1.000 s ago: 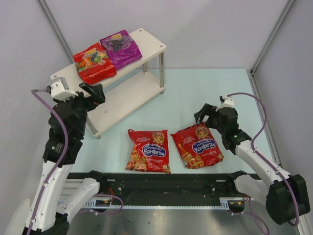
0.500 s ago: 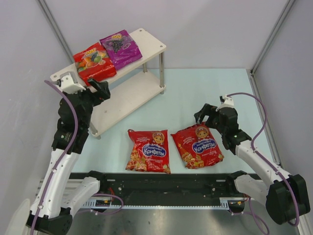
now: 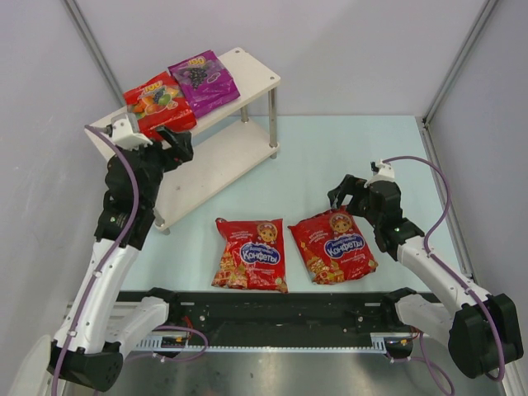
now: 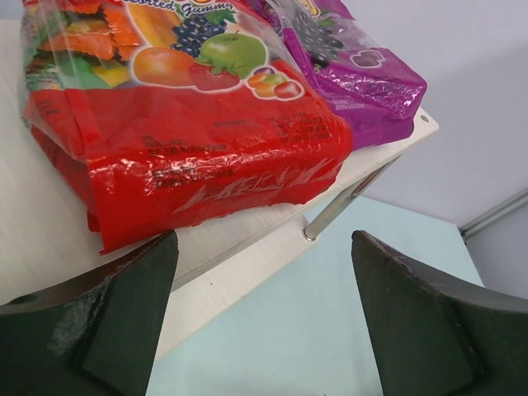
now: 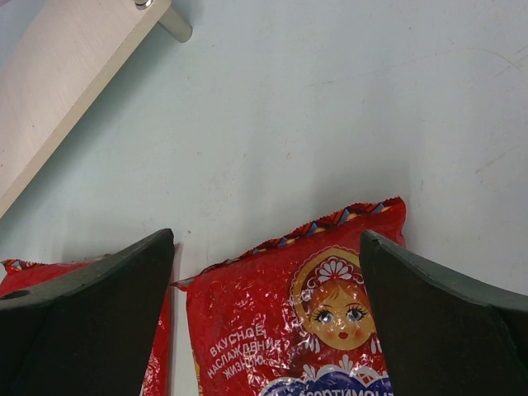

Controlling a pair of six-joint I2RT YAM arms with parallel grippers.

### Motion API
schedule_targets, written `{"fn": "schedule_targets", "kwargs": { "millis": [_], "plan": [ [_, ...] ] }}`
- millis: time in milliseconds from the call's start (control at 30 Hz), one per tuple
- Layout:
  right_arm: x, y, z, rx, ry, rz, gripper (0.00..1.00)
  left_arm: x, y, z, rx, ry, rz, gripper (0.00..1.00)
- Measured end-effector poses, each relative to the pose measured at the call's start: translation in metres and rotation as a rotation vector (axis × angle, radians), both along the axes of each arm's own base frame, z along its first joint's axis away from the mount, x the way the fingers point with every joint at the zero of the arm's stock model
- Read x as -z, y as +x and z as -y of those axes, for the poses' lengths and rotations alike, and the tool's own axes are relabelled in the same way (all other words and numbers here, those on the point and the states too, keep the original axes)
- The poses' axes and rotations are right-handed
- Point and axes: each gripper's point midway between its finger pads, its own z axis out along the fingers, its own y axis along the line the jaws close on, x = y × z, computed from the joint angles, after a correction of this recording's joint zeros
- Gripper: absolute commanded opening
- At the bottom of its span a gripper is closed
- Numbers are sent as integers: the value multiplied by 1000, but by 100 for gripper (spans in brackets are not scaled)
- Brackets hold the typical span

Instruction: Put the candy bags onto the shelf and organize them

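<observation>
Left wrist view showed your left pincer (image 4: 262, 289) spread wide and empty, just short of the red fruit-print bag (image 4: 190, 124). That bag lay on the top board of the shelf (image 3: 252, 70), with the purple grape bag (image 4: 355, 74) right against its side. Your right pincer (image 5: 266, 285) was likewise wide apart, gripping nothing, poised over the upper edge of the right-hand red doll-print bag (image 3: 334, 246). It and the left-hand red doll-print bag (image 3: 250, 254) lay flat on the tabletop (image 3: 346, 148), just beside each other, in front of the shelf
</observation>
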Motion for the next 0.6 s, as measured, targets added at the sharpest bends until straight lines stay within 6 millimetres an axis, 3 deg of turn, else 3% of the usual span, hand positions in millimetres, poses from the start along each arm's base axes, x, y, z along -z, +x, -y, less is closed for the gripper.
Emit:
{"fn": "schedule_targets", "kwargs": {
  "millis": [600],
  "plan": [
    [0, 0, 0, 0, 0, -1, 98, -2, 20, 21, 87, -22, 26, 88]
  ]
}}
